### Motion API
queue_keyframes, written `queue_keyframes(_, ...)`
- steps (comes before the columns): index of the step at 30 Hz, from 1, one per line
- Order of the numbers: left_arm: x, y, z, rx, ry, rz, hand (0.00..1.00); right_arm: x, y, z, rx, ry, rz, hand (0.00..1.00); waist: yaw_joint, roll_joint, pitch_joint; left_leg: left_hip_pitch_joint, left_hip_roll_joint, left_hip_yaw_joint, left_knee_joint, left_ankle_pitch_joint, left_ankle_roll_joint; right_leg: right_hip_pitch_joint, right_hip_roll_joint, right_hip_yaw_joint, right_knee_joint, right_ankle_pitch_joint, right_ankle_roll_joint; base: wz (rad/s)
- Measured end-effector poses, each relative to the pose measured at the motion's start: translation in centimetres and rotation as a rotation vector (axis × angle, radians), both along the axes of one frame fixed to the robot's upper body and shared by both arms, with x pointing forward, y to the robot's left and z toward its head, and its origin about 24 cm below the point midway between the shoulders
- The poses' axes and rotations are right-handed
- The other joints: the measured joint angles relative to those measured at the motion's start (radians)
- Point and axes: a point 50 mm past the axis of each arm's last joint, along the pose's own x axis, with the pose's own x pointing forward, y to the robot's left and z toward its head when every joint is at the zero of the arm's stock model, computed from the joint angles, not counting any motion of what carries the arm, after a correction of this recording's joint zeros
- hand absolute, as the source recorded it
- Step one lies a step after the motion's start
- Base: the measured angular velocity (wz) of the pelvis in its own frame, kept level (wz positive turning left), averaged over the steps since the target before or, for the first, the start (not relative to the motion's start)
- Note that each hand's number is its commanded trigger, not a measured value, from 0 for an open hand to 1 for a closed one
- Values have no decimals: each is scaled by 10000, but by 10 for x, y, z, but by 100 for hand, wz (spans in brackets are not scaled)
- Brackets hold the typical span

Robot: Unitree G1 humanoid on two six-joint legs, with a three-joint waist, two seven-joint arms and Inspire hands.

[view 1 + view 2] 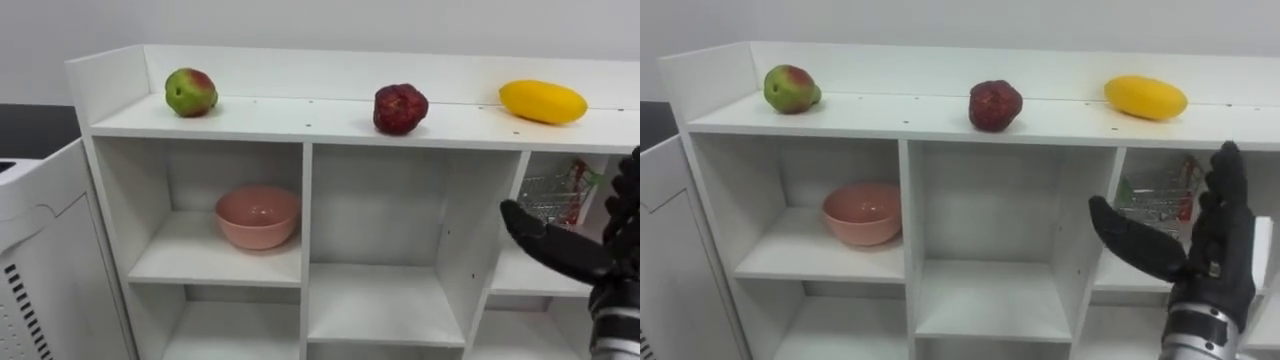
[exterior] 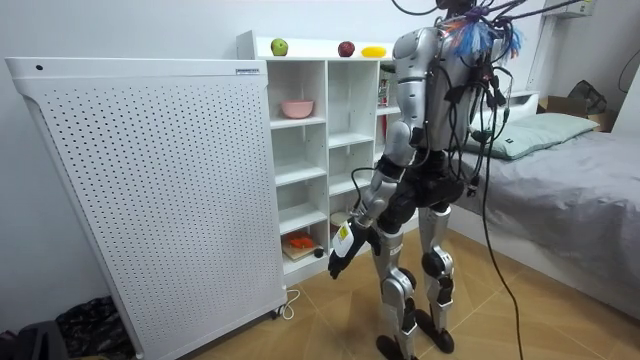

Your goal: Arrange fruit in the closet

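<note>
Right hand (image 1: 1212, 262): raised, spread, empty.
Risk: clumsy reach nudging yellow fruit (image 1: 1145, 97) off closet (image 1: 890, 116) top's right end.

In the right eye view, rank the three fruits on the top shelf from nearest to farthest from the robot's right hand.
1. Yellow fruit, right end of the top shelf, above the right hand.
2. Dark red fruit, middle of the shelf.
3. Green apple, far left end.
</note>
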Motion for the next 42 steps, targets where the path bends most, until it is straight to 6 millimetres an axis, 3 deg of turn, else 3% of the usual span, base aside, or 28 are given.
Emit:
queue_keyframes(3, 1, 1, 1, 39, -56, -11, 0, 3, 3, 17, -163, -607, 113, 0, 38, -119, -24, -83, -10, -128, 24, 6, 0, -47, -10, -195, -7, 0, 0, 10)
queue_keyframes(7, 10, 3, 2, 87, -314, -107, 0, 7, 6, 41, -516, -1446, 192, 0, 210, -255, 56, -73, -10, -271, 46, 8, -2, 17, -10, -329, -17, 1, 0, 9)
queue_keyframes(10, 16, 6, 3, 209, -398, -368, 0, 10, 7, 50, -881, -1632, 343, 0, 423, -310, 76, -69, -13, -344, 56, 8, -2, 44, -14, -361, -16, 1, 0, 8)
queue_keyframes(19, 6, 8, 2, 259, 41, -262, 0, 29, 11, 69, -422, -1970, 922, 0, 728, -380, 135, -154, -24, -519, 36, 38, -17, 45, -27, -636, -43, 0, 0, 6)
queue_keyframes(30, 15, 10, 2, 147, -17, -313, 0, 37, 23, 76, -947, -1900, 1847, 0, 802, -424, 114, -336, -49, -809, 29, 48, -31, 36, -28, -898, -190, 0, -1, 8)
queue_keyframes(35, 20, 14, 4, 263, -128, -378, 0, 46, 19, 77, -1313, -1427, 2156, 0, 874, -666, 103, -323, -27, -861, -2, 60, -51, 50, -26, -889, -191, 0, -1, 2)
queue_keyframes(37, 23, 15, 4, 299, -114, -582, 0, 49, 17, 72, -1408, -1130, 2249, 0, 909, -805, 28, -303, -17, -903, -26, 65, -60, 62, -28, -885, -192, 0, -1, 0)
queue_keyframes(39, 25, 15, 5, 238, -88, -616, 0, 51, 16, 68, -1506, -836, 2347, 0, 927, -861, 8, -285, -19, -947, -33, 65, -60, 61, -31, -882, -190, 0, -1, 0)
queue_keyframes(42, 26, 16, 5, 252, -80, -623, 0, 56, 14, 66, -1629, -492, 2517, 0, 956, -913, 42, -286, -27, -952, -29, 65, -60, 50, -50, -879, -190, 1, -1, 0)
